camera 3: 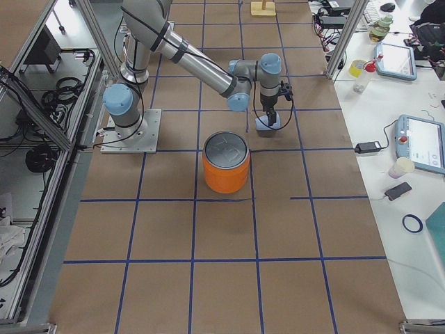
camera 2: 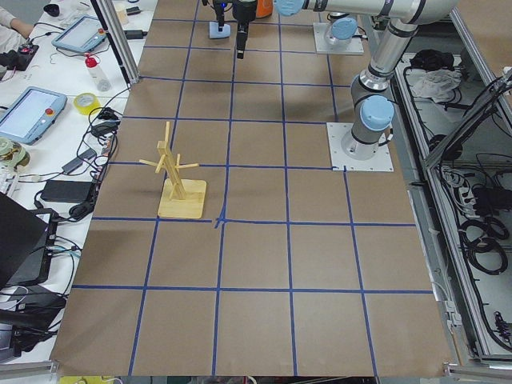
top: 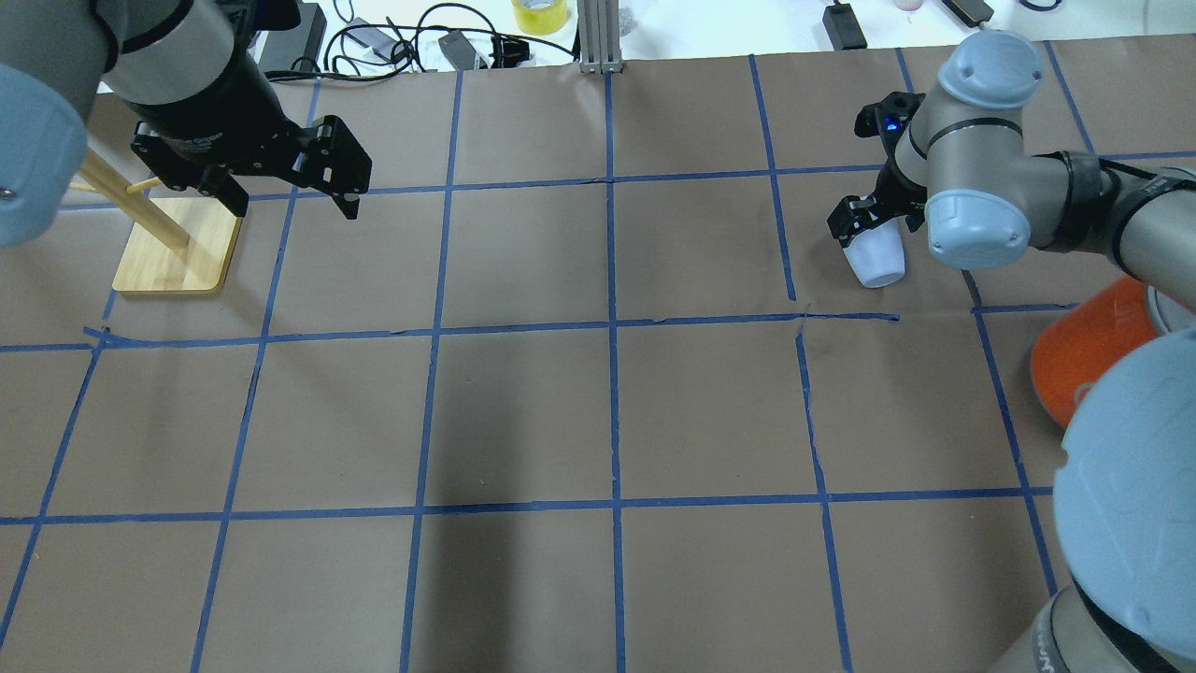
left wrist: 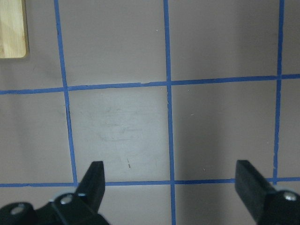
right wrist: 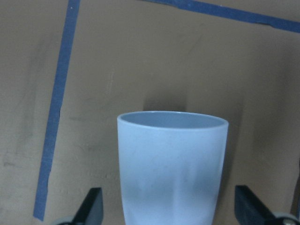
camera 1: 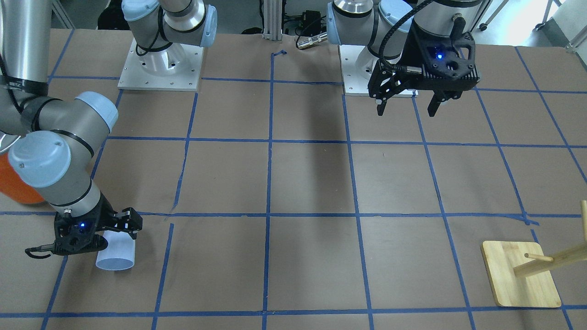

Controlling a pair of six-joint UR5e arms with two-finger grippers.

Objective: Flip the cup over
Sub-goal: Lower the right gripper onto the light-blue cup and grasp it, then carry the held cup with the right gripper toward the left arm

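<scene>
The pale blue-white cup [camera 1: 115, 255] lies on its side on the brown table, its open mouth pointing away from the robot. It also shows in the overhead view [top: 875, 260] and fills the right wrist view [right wrist: 172, 164]. My right gripper [camera 1: 107, 233] is low over the cup's base end, open, with one finger on each side and a gap to the cup's walls. It also shows in the overhead view [top: 864, 224]. My left gripper [camera 1: 406, 103] hangs open and empty above the table near the robot's base; it also shows in the overhead view [top: 291, 198] and in the left wrist view [left wrist: 171, 187].
A large orange can [top: 1089, 360] with a silver lid [camera 3: 226, 147] stands close to my right arm, on the robot's side of the cup. A wooden peg stand [top: 177, 245] stands at the table's far left; it also shows in the front view [camera 1: 520, 274].
</scene>
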